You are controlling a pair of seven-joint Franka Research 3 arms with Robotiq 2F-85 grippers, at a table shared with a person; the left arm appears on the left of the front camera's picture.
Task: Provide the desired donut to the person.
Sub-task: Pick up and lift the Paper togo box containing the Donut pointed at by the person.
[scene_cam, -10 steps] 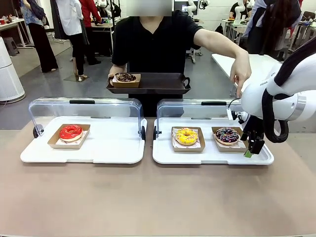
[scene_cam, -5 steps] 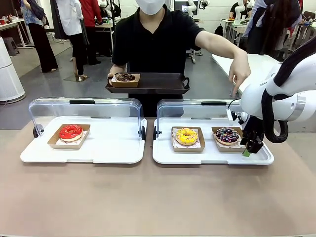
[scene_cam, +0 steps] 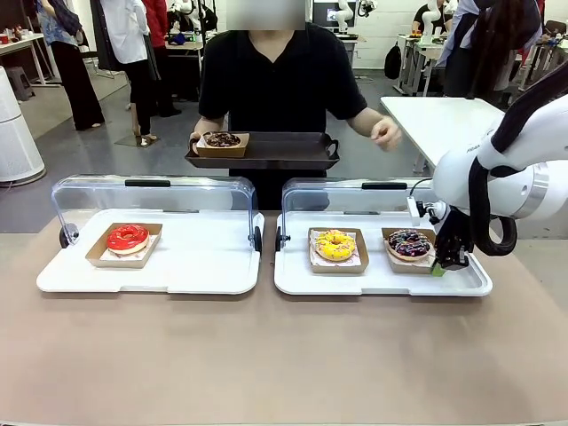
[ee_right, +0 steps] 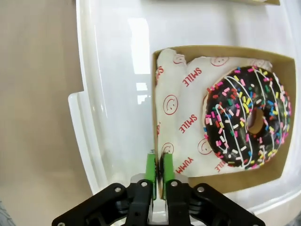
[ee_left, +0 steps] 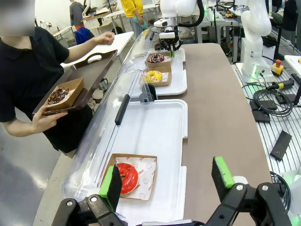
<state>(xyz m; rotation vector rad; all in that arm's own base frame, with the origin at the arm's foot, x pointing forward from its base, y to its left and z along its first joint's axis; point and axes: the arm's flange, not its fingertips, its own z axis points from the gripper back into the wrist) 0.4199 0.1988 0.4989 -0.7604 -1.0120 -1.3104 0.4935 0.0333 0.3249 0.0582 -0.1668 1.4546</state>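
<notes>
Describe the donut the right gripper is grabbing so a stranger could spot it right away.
Look at the white tray on the robot's right, which holds two boxed donuts. The one meant sits in the cardboard box at the tray's outer end, its edge pinched by the right gripper. It is the chocolate donut with rainbow sprinkles; its neighbour is a yellow donut.

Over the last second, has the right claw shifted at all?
Yes. The right claw has lowered slightly over the white tray, at the right-hand wall of the sprinkled donut's box, which it now pinches.
</notes>
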